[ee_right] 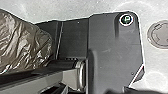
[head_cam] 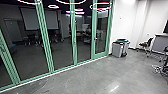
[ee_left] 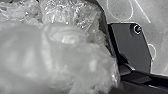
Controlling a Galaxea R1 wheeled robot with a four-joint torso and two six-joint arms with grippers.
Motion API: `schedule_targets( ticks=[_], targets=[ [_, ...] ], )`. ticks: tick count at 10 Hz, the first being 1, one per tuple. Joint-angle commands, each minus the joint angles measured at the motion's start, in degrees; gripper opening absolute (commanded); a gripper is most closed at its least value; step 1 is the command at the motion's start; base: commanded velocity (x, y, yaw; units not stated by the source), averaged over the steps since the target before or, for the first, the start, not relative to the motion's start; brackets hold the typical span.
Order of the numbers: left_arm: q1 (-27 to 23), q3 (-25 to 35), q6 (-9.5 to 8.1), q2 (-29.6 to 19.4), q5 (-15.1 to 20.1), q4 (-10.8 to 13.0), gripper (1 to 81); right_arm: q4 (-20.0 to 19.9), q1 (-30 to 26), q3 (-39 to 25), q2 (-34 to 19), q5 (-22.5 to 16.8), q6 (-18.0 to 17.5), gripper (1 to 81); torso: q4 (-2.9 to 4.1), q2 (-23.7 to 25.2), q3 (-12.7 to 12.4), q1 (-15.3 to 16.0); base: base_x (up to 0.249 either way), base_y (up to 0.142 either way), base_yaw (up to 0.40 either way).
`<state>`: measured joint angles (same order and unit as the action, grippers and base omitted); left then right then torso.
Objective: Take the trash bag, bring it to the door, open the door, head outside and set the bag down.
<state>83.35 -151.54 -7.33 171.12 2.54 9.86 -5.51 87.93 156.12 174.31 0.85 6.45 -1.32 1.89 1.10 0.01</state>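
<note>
Across the floor [head_cam: 100,77], the green-framed glass wall [head_cam: 44,40] runs down the left edge, presumably to give a view through while closing the room off. Door [head_cam: 100,54] likely at its far end, looks shut. Desk [head_cam: 162,42] by the right edge. Bins [head_cam: 118,49] side by side near the far edge, against the white wall, probably parked to keep the route free; chair [head_cam: 147,44] near the desk. Trash bag [ee_left: 65,57] is right up at the left wrist, clear plastic, crinkled and bunched; reads as carried by the gathered part to keep it off the floor. Left claw: can't tell if clenched. Right claw: can't tell either. Brown film [ee_right: 22,42] near the right wrist, maybe same bag, unsure. Door handle [head_cam: 96,38]: small, dark.
</note>
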Motion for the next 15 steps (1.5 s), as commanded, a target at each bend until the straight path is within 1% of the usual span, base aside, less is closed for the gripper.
schedule_targets(
  ticks=[1, 7, 15],
  targets=[
    [-3.5, 0.2, 0.21, -0.1, 2.7, 0.5, 1.0, -0.3, -3.2, -0.2, 0.2, -3.3, 0.5, 81.1, 0.0, 0.0, 0.0, 0.0, 0.127, 0.0, 0.0],
    [-3.4, 0.2, 0.21, -0.2, 2.7, 0.5, 1.0, -0.3, -3.1, -0.2, 0.4, -3.3, 0.5, 81.1, 0.0, 0.0, 0.0, 0.0, 0.128, 0.0, 0.0],
    [-3.4, 0.2, 0.21, -0.1, 2.7, 0.5, 1.0, -0.4, -3.0, 0.0, 0.3, -3.1, 0.4, 81.1, 0.0, 0.0, 0.0, 0.0, 0.129, -0.068, 0.0]
  ],
)
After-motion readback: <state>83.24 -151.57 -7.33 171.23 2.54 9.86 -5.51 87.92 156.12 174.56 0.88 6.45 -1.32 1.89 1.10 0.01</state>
